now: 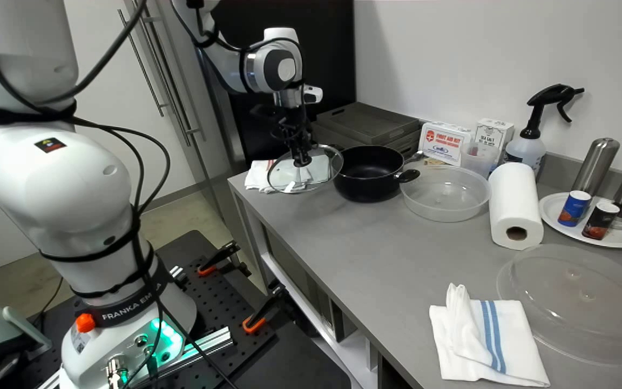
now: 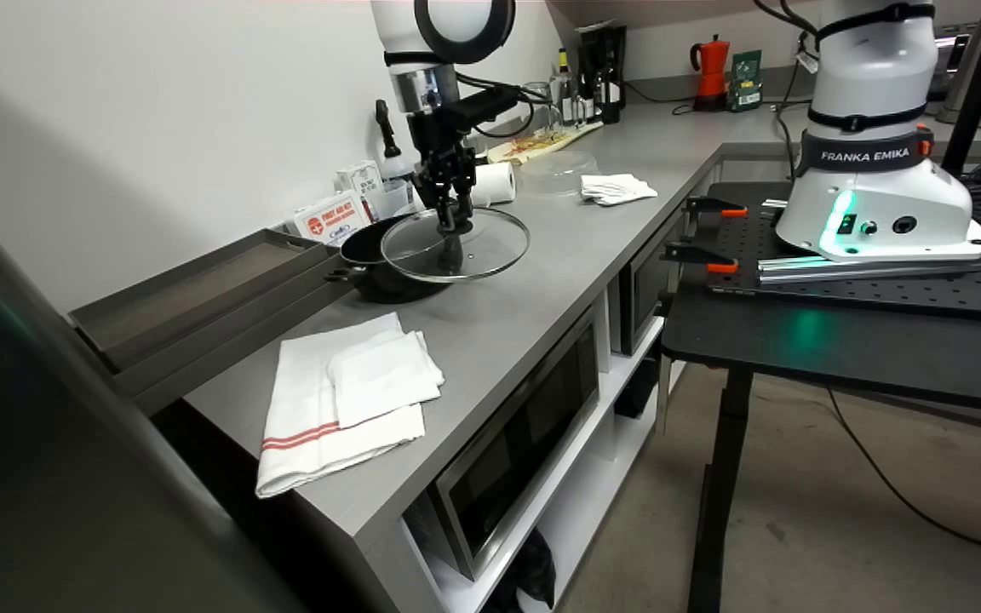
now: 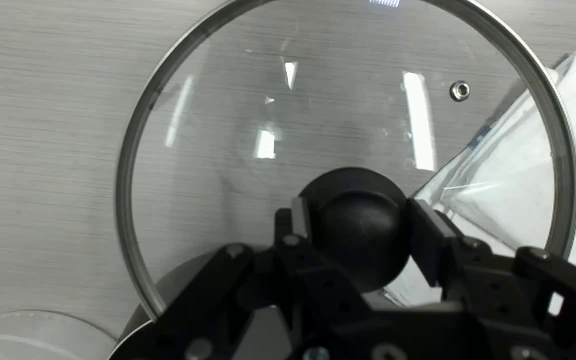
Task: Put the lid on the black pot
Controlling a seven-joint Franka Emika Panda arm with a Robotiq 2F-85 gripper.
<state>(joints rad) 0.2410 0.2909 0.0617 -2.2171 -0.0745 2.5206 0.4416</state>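
The round glass lid [image 1: 319,175] with a metal rim hangs from my gripper [image 1: 301,158], held by its dark knob above the counter. The lid [image 2: 495,247] looks slightly tilted in both exterior views. In the wrist view the lid [image 3: 338,115] fills the middle, and my gripper [image 3: 358,225] has a finger on each side of the knob [image 3: 363,235]. The black pot [image 1: 367,181] stands upright and uncovered beside the lid; the lid's edge overlaps its near rim in view. In an exterior view the lid partly covers the pot [image 2: 392,281]. The wrist view shows only a bit of the pot [image 3: 135,320].
White folded towels [image 2: 380,375] lie on the counter close to the lid. Dark grey trays [image 1: 367,121] are stacked behind the pot. A clear round dish [image 1: 443,202] sits against the pot's handle side, with a paper towel roll [image 1: 516,200] beyond.
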